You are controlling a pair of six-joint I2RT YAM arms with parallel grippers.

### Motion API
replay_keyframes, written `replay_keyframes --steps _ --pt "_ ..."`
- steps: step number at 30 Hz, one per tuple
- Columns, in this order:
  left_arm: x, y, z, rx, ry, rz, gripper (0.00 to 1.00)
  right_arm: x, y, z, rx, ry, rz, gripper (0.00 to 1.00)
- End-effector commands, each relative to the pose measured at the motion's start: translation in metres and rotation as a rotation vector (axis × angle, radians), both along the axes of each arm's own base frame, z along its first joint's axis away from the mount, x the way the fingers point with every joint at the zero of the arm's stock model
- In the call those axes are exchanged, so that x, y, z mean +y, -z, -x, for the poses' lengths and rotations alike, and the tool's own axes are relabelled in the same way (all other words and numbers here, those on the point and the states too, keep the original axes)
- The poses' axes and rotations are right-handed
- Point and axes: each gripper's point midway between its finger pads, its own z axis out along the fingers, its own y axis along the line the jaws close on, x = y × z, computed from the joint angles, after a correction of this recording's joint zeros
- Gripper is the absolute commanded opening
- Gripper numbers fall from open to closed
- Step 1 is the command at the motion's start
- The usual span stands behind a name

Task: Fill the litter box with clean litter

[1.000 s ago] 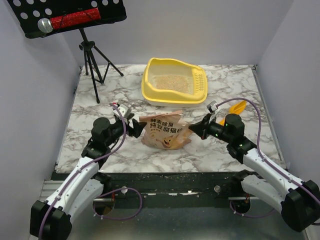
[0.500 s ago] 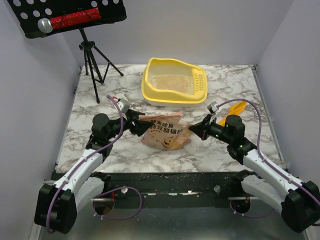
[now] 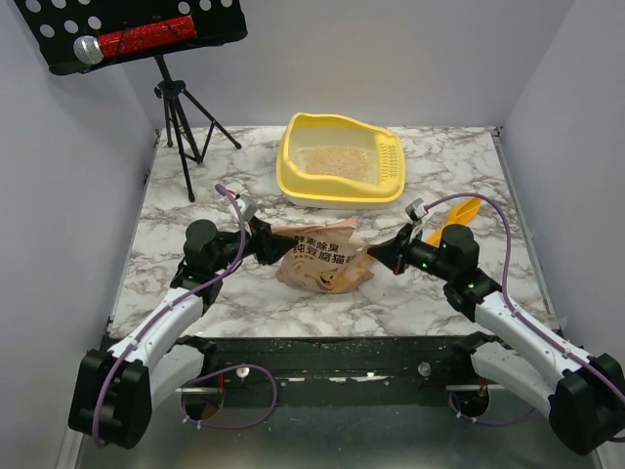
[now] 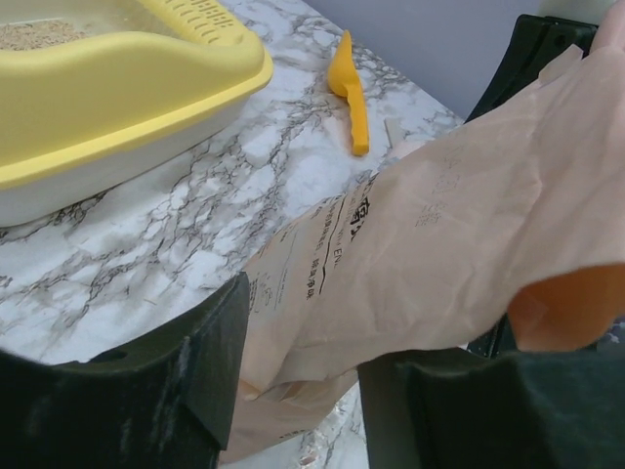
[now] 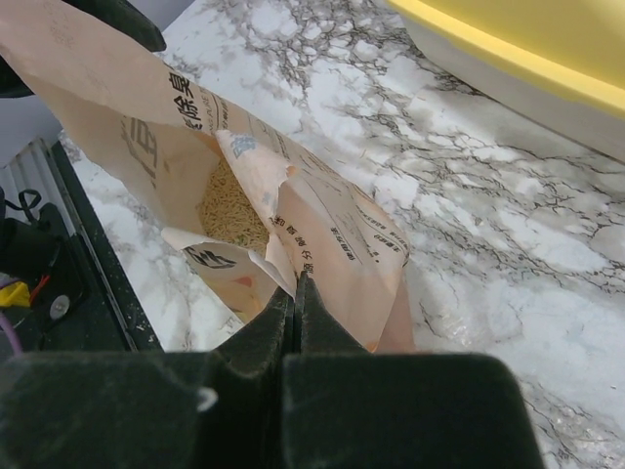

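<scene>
The large plastic litter box [image 3: 332,195] is bright yellow over a white base, and the fine clean litter [image 3: 330,162] in it is pale beige. The tan-pink plastic bag [image 3: 322,256] carries dark Chinese print (and a cartoon animal). The small plastic scoop [image 3: 466,208] is yellow-orange. The marble-look table [image 3: 195,283] is white, veined grey.

Plain pale grey walls [image 3: 391,59] close in the back and both sides. The table [image 3: 195,283] has a white marble-patterned top with grey veins and a black strip [image 3: 322,350] along its near edge. At the back left a black tripod [image 3: 178,107] carries a perforated black panel [image 3: 137,24]. The light is soft and even.
</scene>
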Motion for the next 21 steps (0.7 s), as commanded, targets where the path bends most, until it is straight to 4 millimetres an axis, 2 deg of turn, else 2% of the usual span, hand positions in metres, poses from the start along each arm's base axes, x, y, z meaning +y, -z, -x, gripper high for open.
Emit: replay_keyframes --steps 1,3,5,11,15,21 --pt "-0.003 0.002 0.0 -0.002 0.016 0.012 0.48 0.006 -0.001 0.01 0.009 -0.057 -0.033 0.0" --pt "-0.005 0.0 -0.001 0.004 0.025 0.026 0.39 0.007 -0.001 0.011 0.014 -0.064 -0.04 0.0" --pt "-0.006 -0.005 -0.003 0.004 0.024 0.048 0.26 0.007 0.002 0.014 0.024 -0.073 -0.041 0.0" --pt "-0.007 -0.023 0.004 -0.022 0.036 0.095 0.0 0.008 0.008 0.019 0.061 -0.079 -0.06 0.0" --pt "0.001 -0.027 0.005 0.046 -0.023 0.066 0.0 0.006 0.008 0.019 0.119 -0.044 -0.092 0.0" --pt "0.019 0.003 0.016 0.31 -0.146 -0.016 0.0 0.009 0.008 0.038 0.344 -0.081 -0.142 0.0"
